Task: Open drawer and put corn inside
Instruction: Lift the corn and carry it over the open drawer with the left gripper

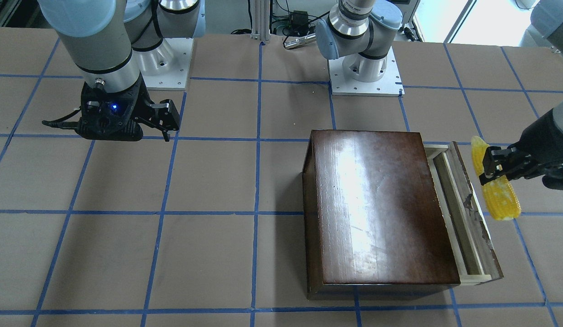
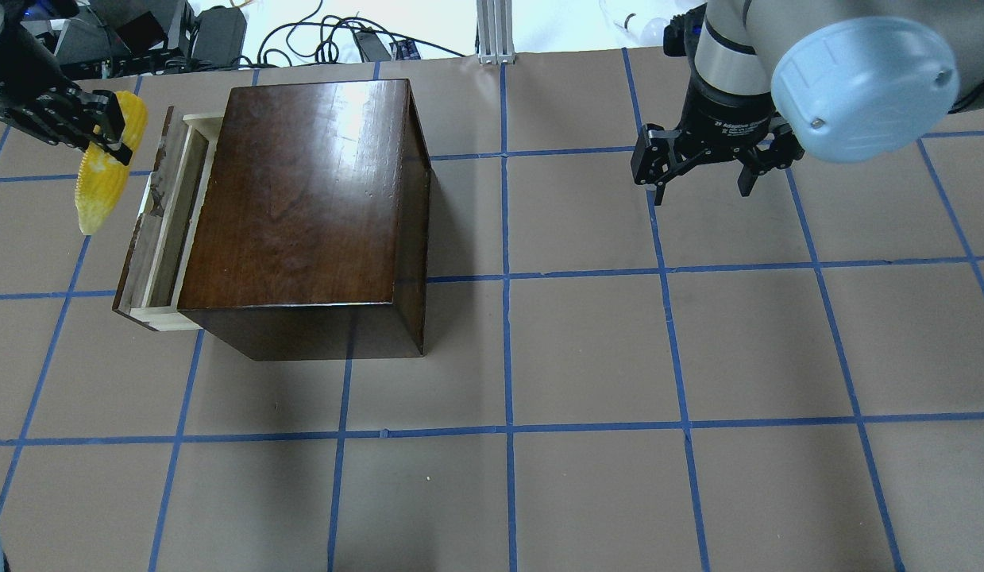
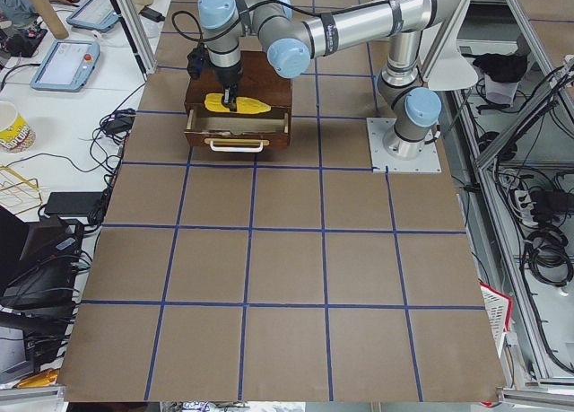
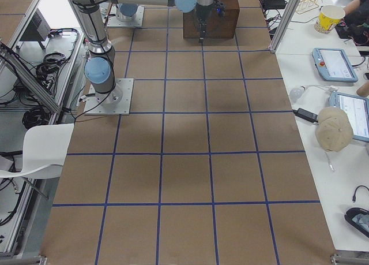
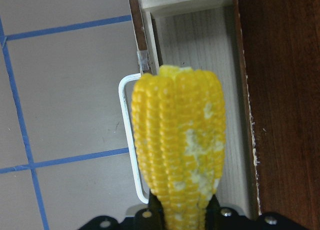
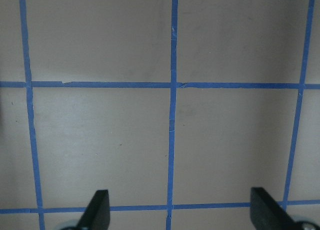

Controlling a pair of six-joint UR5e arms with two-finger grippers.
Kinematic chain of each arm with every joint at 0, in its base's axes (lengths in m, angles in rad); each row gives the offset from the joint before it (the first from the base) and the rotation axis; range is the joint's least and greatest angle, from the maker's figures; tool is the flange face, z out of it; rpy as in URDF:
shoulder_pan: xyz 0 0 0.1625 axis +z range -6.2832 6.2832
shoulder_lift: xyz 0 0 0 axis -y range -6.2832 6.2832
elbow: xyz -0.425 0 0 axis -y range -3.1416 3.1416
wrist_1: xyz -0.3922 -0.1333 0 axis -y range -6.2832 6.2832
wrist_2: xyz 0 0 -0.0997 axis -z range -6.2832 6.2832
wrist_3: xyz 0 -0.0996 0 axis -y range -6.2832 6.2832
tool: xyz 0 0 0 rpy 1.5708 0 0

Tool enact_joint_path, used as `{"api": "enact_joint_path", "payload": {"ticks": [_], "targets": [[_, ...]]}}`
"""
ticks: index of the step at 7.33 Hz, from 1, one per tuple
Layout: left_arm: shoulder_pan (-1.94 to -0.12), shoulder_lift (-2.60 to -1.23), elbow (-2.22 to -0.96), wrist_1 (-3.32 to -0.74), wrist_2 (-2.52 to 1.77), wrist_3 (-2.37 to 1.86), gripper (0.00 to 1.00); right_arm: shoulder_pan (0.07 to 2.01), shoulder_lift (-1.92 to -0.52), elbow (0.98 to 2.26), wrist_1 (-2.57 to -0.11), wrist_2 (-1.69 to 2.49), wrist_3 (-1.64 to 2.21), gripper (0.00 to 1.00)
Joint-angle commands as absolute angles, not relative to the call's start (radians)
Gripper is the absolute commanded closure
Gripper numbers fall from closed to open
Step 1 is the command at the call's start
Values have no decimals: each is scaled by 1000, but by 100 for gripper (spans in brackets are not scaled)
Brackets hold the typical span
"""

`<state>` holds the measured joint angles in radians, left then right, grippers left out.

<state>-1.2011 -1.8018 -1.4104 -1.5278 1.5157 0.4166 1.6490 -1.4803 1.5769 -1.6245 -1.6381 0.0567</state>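
Note:
The dark-brown wooden box (image 2: 301, 199) stands on the table with its drawer (image 2: 170, 214) pulled partly out, showing the pale wood inside (image 1: 454, 204). My left gripper (image 2: 110, 131) is shut on the yellow corn (image 2: 98, 179) and holds it lengthwise in the air by the drawer's scuffed front panel (image 1: 479, 218). In the left wrist view the corn (image 5: 177, 150) hangs over the white drawer handle (image 5: 126, 140) and the edge of the drawer's inside (image 5: 200, 49). My right gripper (image 2: 702, 179) is open and empty, far from the box, above bare table.
The brown table (image 2: 587, 357) carries a grid of blue tape lines. The arms' base plates (image 1: 365, 77) sit at the robot's edge. In the right wrist view the right gripper's fingers (image 6: 97, 212) are spread wide over the tape grid.

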Motion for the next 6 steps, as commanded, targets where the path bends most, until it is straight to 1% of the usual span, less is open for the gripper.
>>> {"api": "enact_joint_path", "payload": {"ticks": [1,5,6], "targets": [[-1224,-1815,-1448,-1508,1519,379,100,1649,-1480,1577,-1624,-1638,57,0],[-1226,-1848,-1459,-1482,1519,380,100,1649,-1480,1577,-1624,-1638,57,0],[-1226,-1853,-1460,-1482,1520,380,54,1649,-1480,1577,-1624,-1638,57,0]]}}
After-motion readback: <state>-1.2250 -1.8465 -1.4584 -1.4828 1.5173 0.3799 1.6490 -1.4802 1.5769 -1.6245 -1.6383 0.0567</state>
